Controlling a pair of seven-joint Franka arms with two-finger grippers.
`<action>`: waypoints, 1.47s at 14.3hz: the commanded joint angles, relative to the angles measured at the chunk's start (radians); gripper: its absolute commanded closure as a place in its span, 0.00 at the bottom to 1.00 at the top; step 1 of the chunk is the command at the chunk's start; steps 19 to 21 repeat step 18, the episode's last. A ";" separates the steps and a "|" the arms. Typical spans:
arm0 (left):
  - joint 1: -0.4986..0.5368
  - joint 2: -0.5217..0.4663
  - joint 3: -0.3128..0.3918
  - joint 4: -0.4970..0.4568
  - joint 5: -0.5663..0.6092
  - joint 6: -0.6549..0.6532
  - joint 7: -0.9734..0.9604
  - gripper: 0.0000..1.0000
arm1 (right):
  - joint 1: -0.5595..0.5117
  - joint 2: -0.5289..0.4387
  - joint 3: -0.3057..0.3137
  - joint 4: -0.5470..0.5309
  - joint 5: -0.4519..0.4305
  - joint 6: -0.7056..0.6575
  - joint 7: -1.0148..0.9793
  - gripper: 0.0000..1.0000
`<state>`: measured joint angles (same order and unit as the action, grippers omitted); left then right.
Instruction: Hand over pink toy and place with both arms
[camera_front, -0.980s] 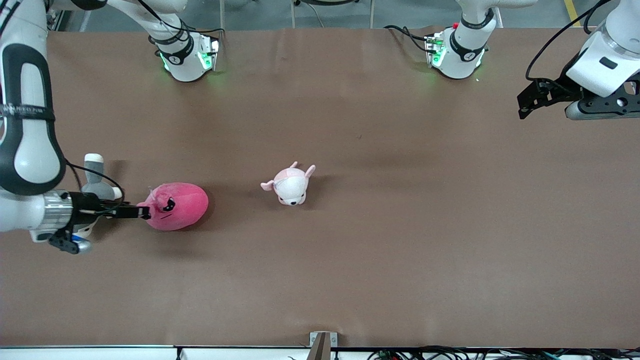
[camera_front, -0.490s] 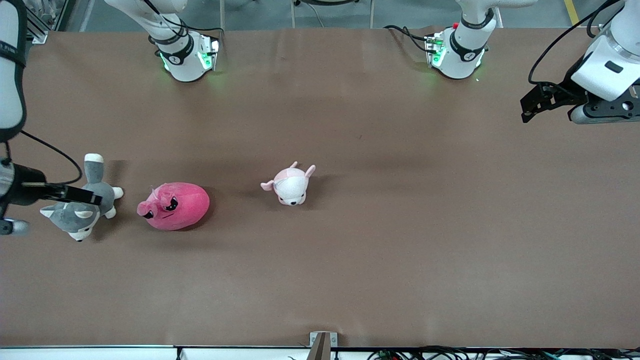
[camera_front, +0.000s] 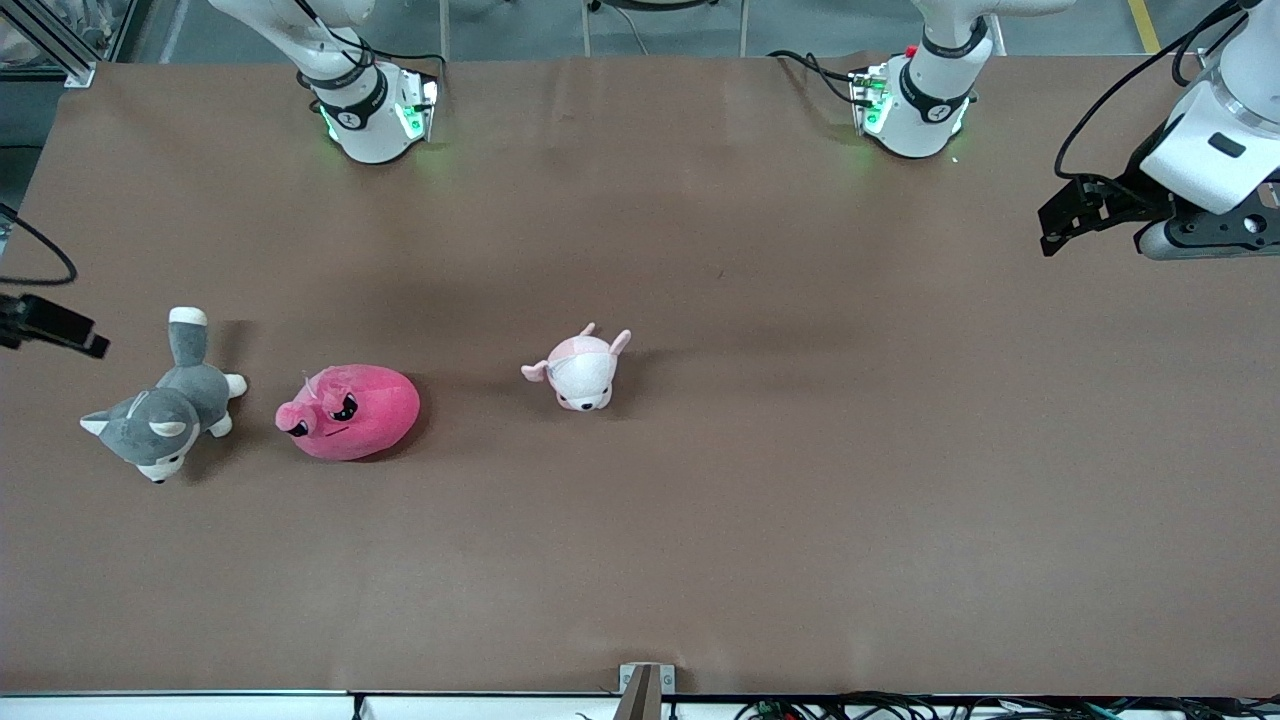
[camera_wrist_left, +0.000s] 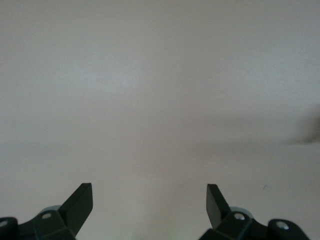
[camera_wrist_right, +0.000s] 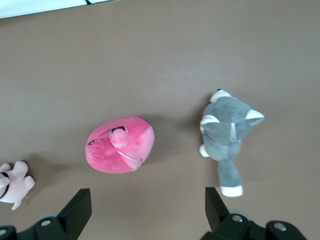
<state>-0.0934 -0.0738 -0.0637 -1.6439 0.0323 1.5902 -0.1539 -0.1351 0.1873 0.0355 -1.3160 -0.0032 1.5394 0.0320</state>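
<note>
The pink toy lies on the brown table toward the right arm's end, its face turned toward the grey dog; it also shows in the right wrist view. My right gripper is open and empty, up in the air at the table's edge past the grey dog, mostly out of the front view. In its own wrist view the right gripper looks down on the toy and the dog. My left gripper is open and empty, held high over the left arm's end of the table, and in its wrist view only bare table shows.
A grey-and-white plush dog lies beside the pink toy, closer to the table's end, and also shows in the right wrist view. A small pale-pink-and-white plush lies near the table's middle. Both arm bases stand along the farther edge.
My right gripper has drawn away from the pink toy's snout, passed over the grey dog and gone to the table's edge. The toy stays on the table. The left gripper barely shifted.
</note>
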 joint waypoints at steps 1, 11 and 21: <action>0.006 0.009 -0.001 0.022 -0.011 -0.012 0.013 0.00 | 0.005 -0.118 0.017 -0.086 -0.061 0.001 -0.001 0.00; 0.046 0.008 0.004 0.025 -0.014 -0.039 0.030 0.00 | 0.003 -0.333 0.010 -0.394 -0.051 0.099 -0.008 0.00; 0.044 0.017 0.004 0.045 -0.009 -0.051 0.048 0.00 | 0.000 -0.333 0.009 -0.393 -0.051 0.096 -0.069 0.00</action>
